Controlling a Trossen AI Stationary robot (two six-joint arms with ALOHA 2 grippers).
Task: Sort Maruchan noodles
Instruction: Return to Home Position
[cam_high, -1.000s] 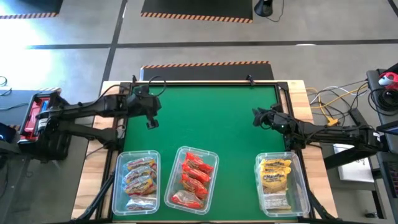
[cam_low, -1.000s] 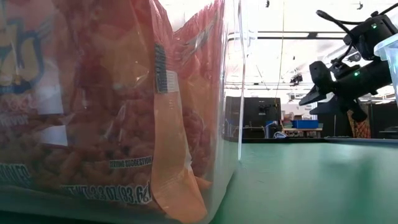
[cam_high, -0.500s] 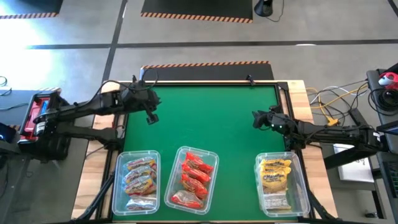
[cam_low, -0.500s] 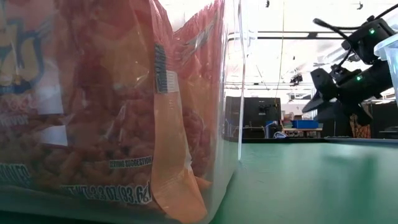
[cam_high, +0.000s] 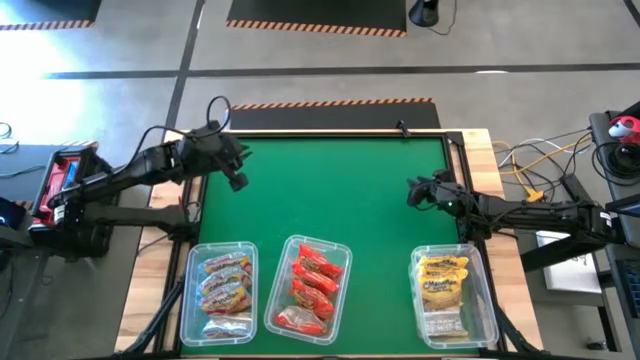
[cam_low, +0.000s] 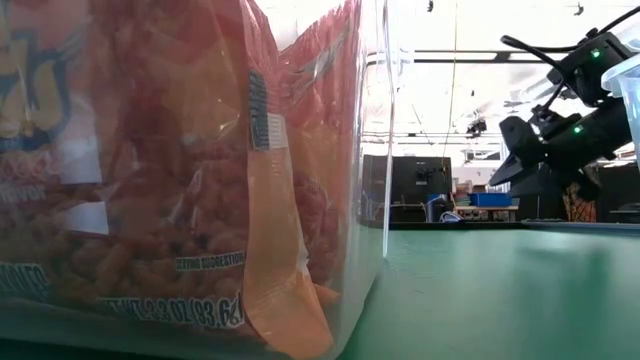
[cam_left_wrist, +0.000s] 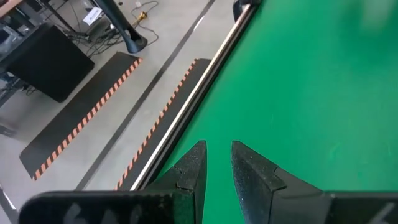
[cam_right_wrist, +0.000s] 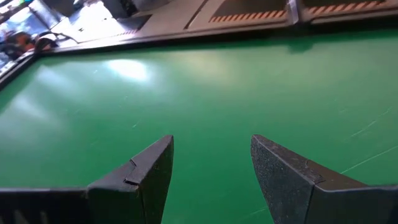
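Green mat (cam_high: 340, 190), 3 clear bins, 2 arms: where are the Maruchan noodles (cam_high: 312, 285) held? (Student)

All visible packets are contained in the bins, which are set in a row along 1 edge of the mat. Mixed-colour packs are seen in the left bin (cam_high: 188, 300), red-orange ones in the middle bin (cam_high: 343, 300), and yellow ones in the right bin (cam_high: 485, 300). No packet is seen loose on the mat, so the sorting is judged complete.

How are the claws shown? (Student)

The left gripper (cam_high: 236, 180) is held above the mat's far left corner, well apart from the bins. Its fingers (cam_left_wrist: 193, 168) are drawn almost together, with only a narrow slit between them and nothing gripped. The right gripper (cam_high: 412, 192) is held over the mat's right side, beyond the right bin. Its fingers (cam_right_wrist: 149, 168) are half open and empty.

What is required for the return to rest to be done well? (Student)

Only a clean withdrawal appears to be needed. Each arm is best drawn back towards its own base along a path kept above the mat and away from the bin rims, so that no bin is nudged out of line. Slow, even motion is advised, and the cable loop beside the left gripper should be kept from snagging.
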